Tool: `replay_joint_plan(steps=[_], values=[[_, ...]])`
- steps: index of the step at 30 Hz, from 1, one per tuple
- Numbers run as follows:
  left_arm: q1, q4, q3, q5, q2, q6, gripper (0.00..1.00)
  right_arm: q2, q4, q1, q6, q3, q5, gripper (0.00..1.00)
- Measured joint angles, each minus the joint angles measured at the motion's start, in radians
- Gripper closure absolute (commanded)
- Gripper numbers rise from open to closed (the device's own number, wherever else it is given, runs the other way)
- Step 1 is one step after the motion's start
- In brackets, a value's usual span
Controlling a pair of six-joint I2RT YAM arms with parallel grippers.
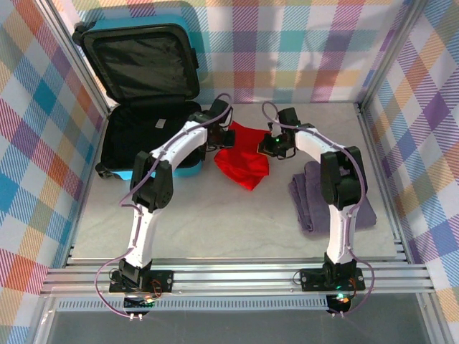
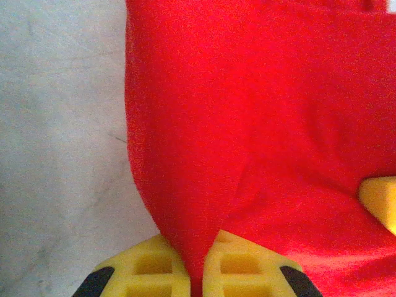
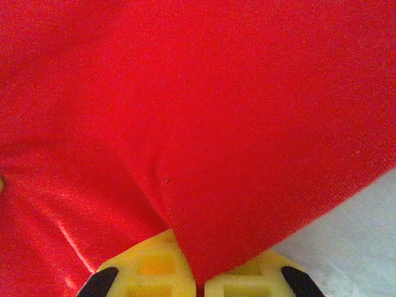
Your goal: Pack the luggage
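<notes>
Top external — luggage [image 1: 143, 27] left of left gripper [image 1: 226, 138], right gripper [image 1: 268, 145] — both pinching red cloth [image 1: 244, 163]

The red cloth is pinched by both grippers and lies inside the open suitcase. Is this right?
Not quite. The left gripper and right gripper both pinch the red cloth, but it lies outside the open suitcase, on the table to its right, as the top external view shows.
</notes>
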Motion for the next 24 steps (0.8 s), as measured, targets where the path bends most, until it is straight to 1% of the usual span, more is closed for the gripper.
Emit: replay_joint_plan(steps=[7, 13, 19, 24], values=[[0.013, -0.01, 0.005, -0.017, -0.063, 0.015, 1.0, 0.0, 0.008, 0.031, 0.026, 0.037, -0.014, 1.0], [0.047, -0.029, 0.01, -0.041, -0.092, 0.018, 1.0, 0.004, 0.007, 0.056, 0.049, 0.132, -0.021, 1.0], [0.109, -0.037, -0.021, -0.06, -0.146, 0.026, 1.0, 0.076, 0.012, 0.109, 0.079, 0.305, -0.025, 1.0], [0.188, -0.034, -0.051, -0.06, -0.208, 0.03, 1.0, 0.195, -0.012, 0.161, 0.1, 0.497, -0.033, 1.0]])
